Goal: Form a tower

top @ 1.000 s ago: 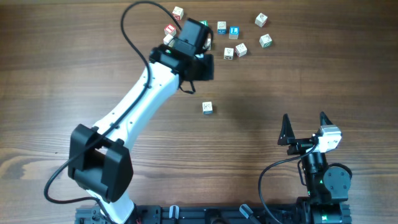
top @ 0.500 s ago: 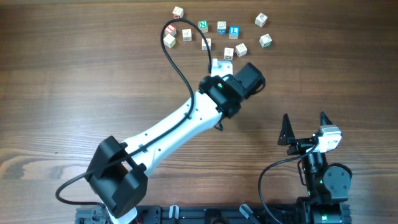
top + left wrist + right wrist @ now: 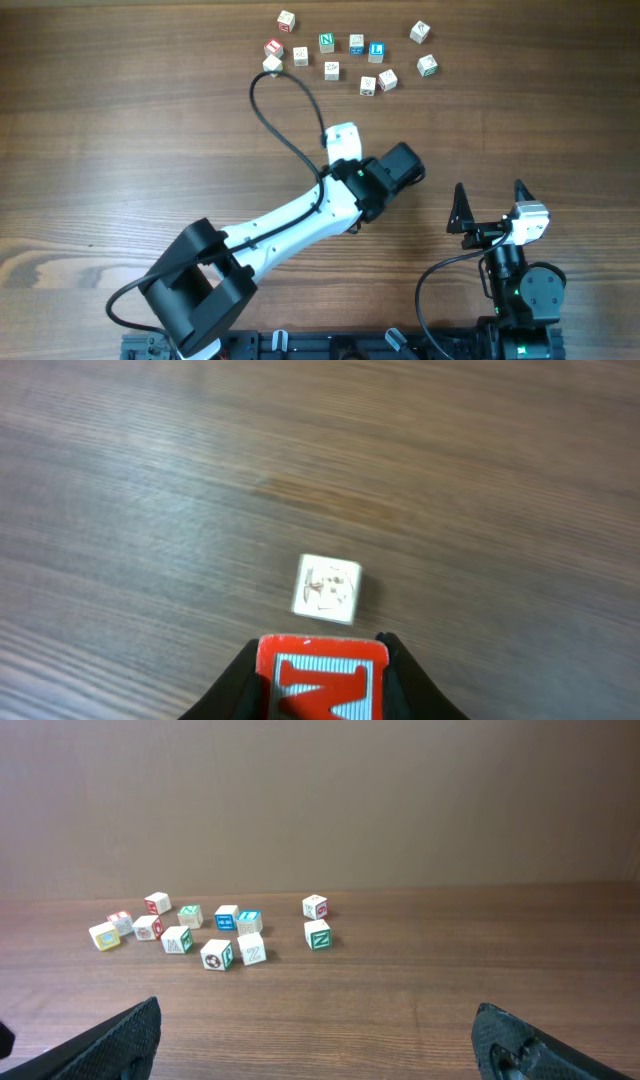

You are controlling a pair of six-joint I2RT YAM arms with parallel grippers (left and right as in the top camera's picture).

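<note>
Table (image 3: 100, 150): brown wood. Left arm (image 3: 290, 215) is the main change. 1 sec ago it reached to the far edge over the loose cubes (image 3: 331, 70). Now it's swung back to mid-table & in the overhead view covers the spot where the tower (image 3: 327, 588) stood alone.

Right gripper (image 3: 490, 195) is same as before: parked by the robot's base, jaws wide, holding nothing. Left gripper (image 3: 320, 695) is clamped on a red cube (image 3: 322, 660) brought over from the pile.

Tower shows only in the left wrist view: pale top face on bare wood, just ahead of the held cube, not touching. Looks 1 cube high so far.

Meaning: pick is done, carry nearly done. Next is prob. to line up & set the red cube on that top face.

Writing:
- Held cube: red letter in a red frame, cut off at the view's lower edge. Maybe N, can't confirm.
- Loose ones: green cube (image 3: 326, 41) reads N, blue cube (image 3: 376, 48) looks like L.
- Tower's top print: too faint to read.
</note>
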